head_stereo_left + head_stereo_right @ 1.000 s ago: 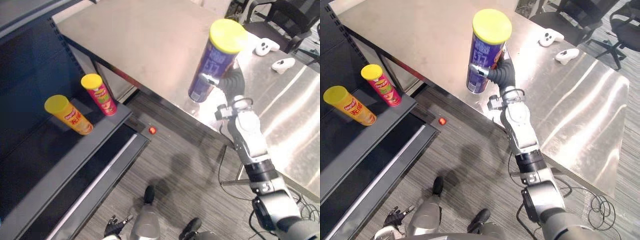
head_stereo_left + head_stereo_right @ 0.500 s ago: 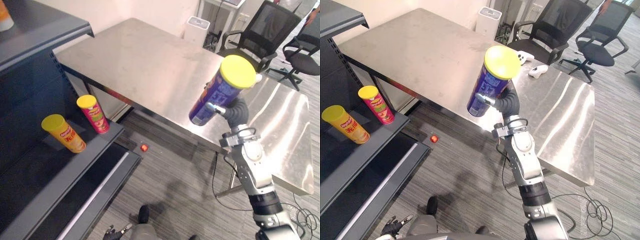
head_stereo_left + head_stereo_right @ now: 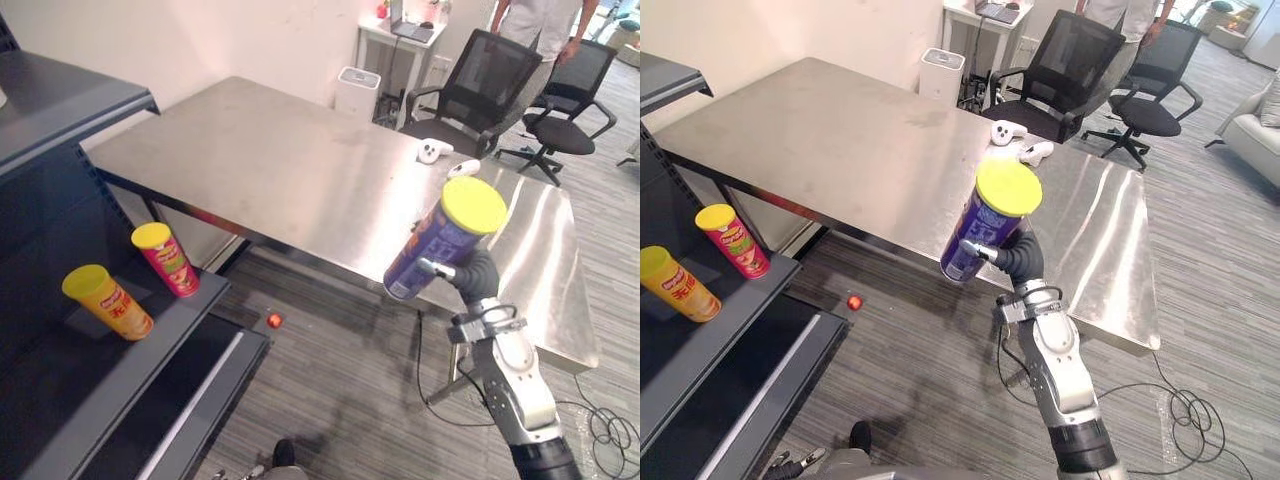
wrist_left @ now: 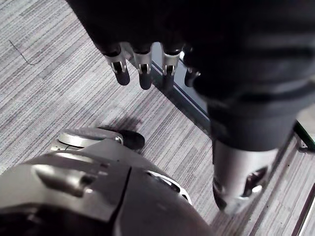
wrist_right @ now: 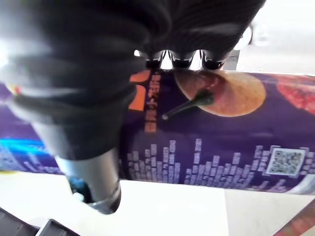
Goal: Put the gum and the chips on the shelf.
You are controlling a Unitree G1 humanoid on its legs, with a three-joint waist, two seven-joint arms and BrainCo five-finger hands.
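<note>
Right eye view — right hand (image 3: 1018, 258) fingers clamp the chips can (image 3: 980, 232) off the table (image 3: 840, 130), ready for the shelf (image 3: 715, 325) at nine o'clock.

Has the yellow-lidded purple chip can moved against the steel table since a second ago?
Yes. The camera shifted too, but the purple chip can in the right hand has drawn back to the steel table's near edge from further over its top.

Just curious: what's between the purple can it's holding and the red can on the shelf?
Part of the steel table's top and its near edge, then grey floor, with a small red object lying on it; both eye views show this.
</note>
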